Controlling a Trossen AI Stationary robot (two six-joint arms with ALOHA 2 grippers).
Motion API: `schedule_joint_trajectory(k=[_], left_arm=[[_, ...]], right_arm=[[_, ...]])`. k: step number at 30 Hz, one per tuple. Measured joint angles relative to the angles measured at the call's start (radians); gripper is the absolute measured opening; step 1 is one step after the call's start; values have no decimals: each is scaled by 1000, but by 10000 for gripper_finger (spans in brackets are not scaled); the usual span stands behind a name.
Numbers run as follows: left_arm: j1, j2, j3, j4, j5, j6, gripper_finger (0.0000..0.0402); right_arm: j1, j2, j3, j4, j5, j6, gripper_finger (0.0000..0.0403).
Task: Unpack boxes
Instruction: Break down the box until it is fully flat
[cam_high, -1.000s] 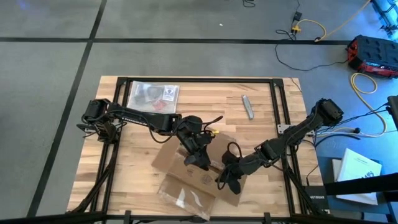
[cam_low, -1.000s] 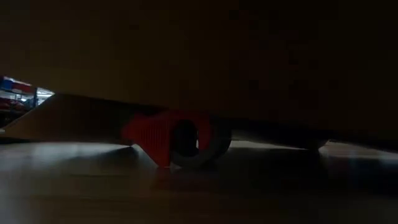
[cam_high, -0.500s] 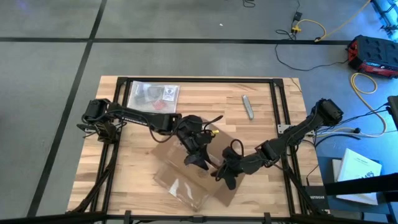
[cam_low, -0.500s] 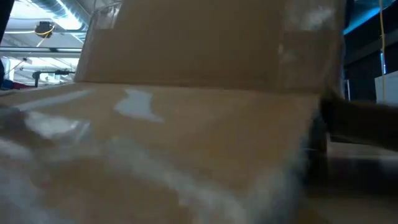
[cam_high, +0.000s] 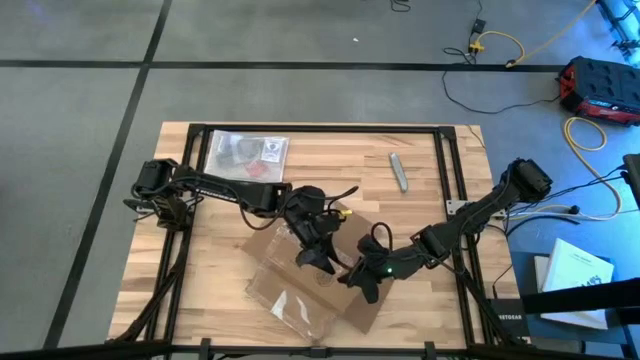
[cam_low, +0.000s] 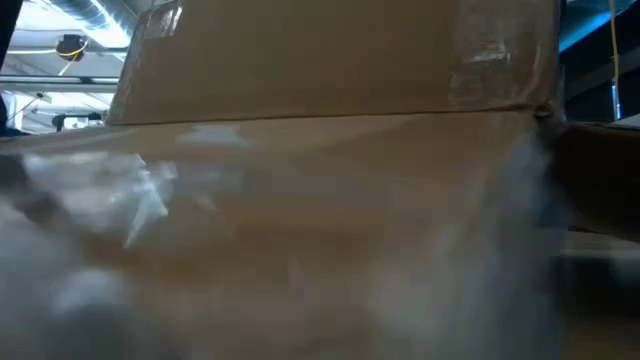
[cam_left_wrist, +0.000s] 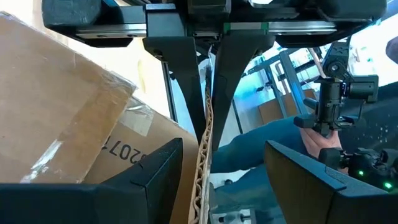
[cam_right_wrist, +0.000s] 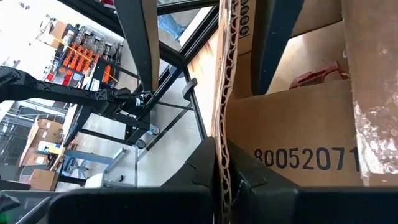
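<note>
One cardboard box (cam_high: 335, 285) sits tilted near the front middle of the surface (cam_high: 430, 200), with a clear-taped flap sticking out from it toward the front. Two end effectors work on it. The left end effector (cam_high: 313, 262) is partly open around one edge of the box wall, and the right end effector (cam_high: 362, 282) is pinched tight on another. One bag of parts (cam_high: 245, 153) and one small grey tool (cam_high: 398, 171) lie at the back.
</note>
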Motion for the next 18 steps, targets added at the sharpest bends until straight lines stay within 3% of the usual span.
schedule_joint_trajectory(k=[6, 18], left_arm=[[0, 0, 0, 0, 0, 1, 212], [1, 0, 0, 0, 0, 0, 212]], right_arm=[[0, 0, 0, -1, -8, -47, 0], [0, 0, 0, -56, -134, -111, 0]])
